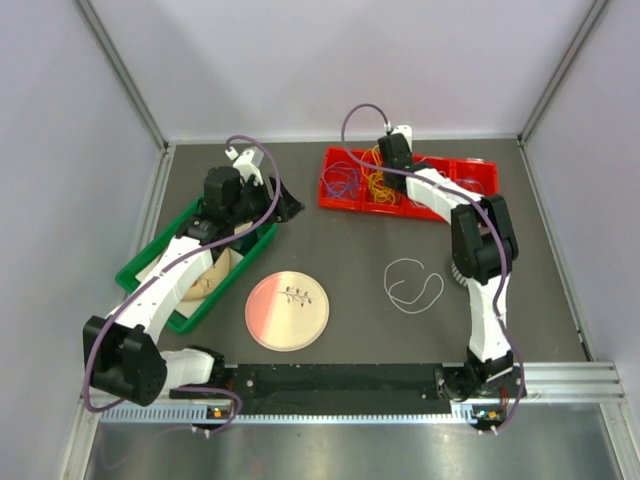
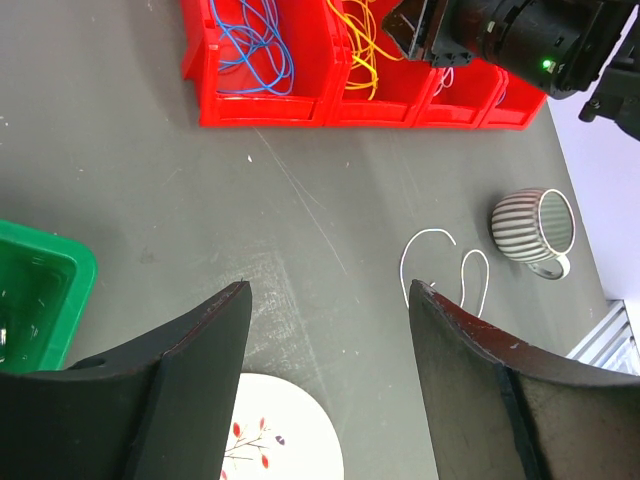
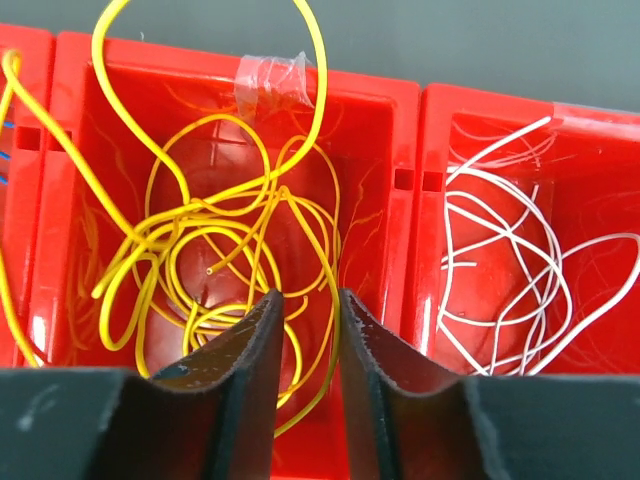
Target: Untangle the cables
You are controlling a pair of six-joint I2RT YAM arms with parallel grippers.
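Yellow cables (image 3: 200, 240) lie tangled in the middle compartment of the red bin (image 3: 410, 180). White cables (image 3: 500, 250) fill the compartment to its right. Blue cables (image 2: 250, 50) lie in the left compartment. My right gripper (image 3: 308, 295) hangs over the yellow tangle (image 1: 378, 180), jaws a narrow gap apart; one yellow strand runs through the gap, not pinched. A single white cable (image 1: 413, 283) lies looped on the table, also visible from the left wrist (image 2: 440, 265). My left gripper (image 2: 330, 290) is open and empty, above the table near the plate.
A pink-and-white plate (image 1: 287, 311) lies at the front centre. A green bin (image 1: 150, 265) sits at the left under the left arm. A striped mug (image 2: 530, 225) stands upright beside the right arm. The red bin (image 1: 410, 205) stands at the back.
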